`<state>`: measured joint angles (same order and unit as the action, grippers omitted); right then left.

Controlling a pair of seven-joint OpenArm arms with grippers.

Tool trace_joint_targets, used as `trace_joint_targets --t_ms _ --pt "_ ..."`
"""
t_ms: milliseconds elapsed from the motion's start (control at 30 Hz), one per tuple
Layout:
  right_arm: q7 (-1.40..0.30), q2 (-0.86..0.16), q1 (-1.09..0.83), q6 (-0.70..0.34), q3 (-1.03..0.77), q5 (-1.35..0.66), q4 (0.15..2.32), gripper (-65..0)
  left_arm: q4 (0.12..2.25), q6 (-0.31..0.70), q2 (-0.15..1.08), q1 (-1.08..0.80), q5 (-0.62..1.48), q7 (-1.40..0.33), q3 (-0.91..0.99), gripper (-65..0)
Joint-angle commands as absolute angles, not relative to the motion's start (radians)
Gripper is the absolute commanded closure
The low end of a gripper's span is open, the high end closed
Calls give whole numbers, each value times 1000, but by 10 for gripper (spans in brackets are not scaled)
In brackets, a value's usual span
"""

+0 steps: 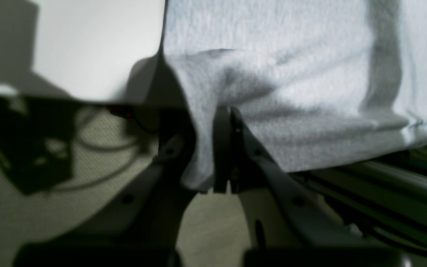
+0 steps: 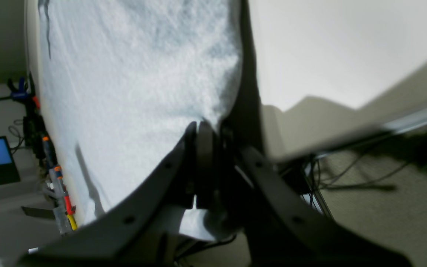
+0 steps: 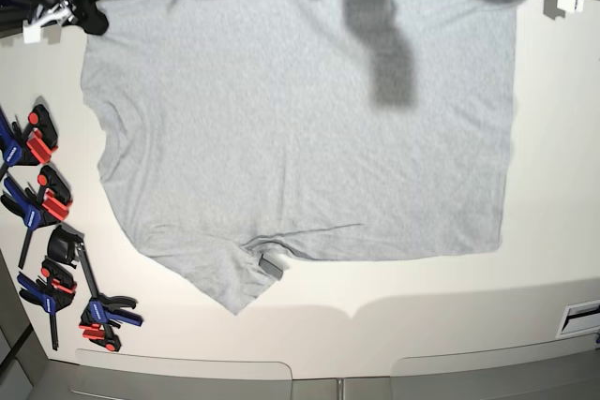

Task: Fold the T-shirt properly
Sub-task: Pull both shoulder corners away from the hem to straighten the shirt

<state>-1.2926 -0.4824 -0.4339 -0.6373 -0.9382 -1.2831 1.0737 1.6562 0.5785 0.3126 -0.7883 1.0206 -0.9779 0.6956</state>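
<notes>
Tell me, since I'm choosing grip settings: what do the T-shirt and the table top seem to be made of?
The T-shirt: likely a soft cotton-type knit, matte heather grey; the wrist views show a fuzzy, flecked weave that drapes and creases. The table: a hard, smooth white board, perhaps laminate or painted; it looks flat, even and faintly glossy. The exact material can't be told.

T-shirt (image 3: 300, 119) matt heathered knit cloth; table (image 3: 553, 185) smooth.

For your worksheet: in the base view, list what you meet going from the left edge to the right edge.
Blue and red clamps → T-shirt → bare table.
</notes>
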Motion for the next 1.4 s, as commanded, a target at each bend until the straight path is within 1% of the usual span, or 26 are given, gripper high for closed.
trace_joint_targets --t_ms 0,133,400,500,667,800,933,1167,1367 --pt "-1269 -515 -449 -655 -956 -1319 1090 0 1670 577 330 -810 1034 -964 708 0" --pt "-1274 -515 -487 -655 -973 -1322 1090 0 1670 577 329 -834 1052 -966 708 0" --pt "-1309 -513 -564 -668 -977 -1399 1090 0 1673 578 330 -862 1055 -971 708 0" --pt "-1310 -513 -580 -668 -983 -1400 1090 0 1697 602 329 -886 1057 -972 710 0" --pt "-1309 -513 -575 -685 -995 -1452 1105 0 1769 604 306 -893 1070 -962 727 0" --pt "-1303 -513 -525 -690 -995 -1450 1142 0 1819 604 283 -857 1083 -939 727 0" --pt "-1297 -513 -419 -698 -995 -1429 1148 0 1822 604 262 -775 1082 -943 725 0" --pt "-1207 -513 -239 -698 -966 -1257 1148 0 1819 603 258 -649 1037 -942 725 0" --pt "-1116 -513 -157 -698 -827 -1108 1148 0 1784 603 258 -584 1011 -921 725 0"
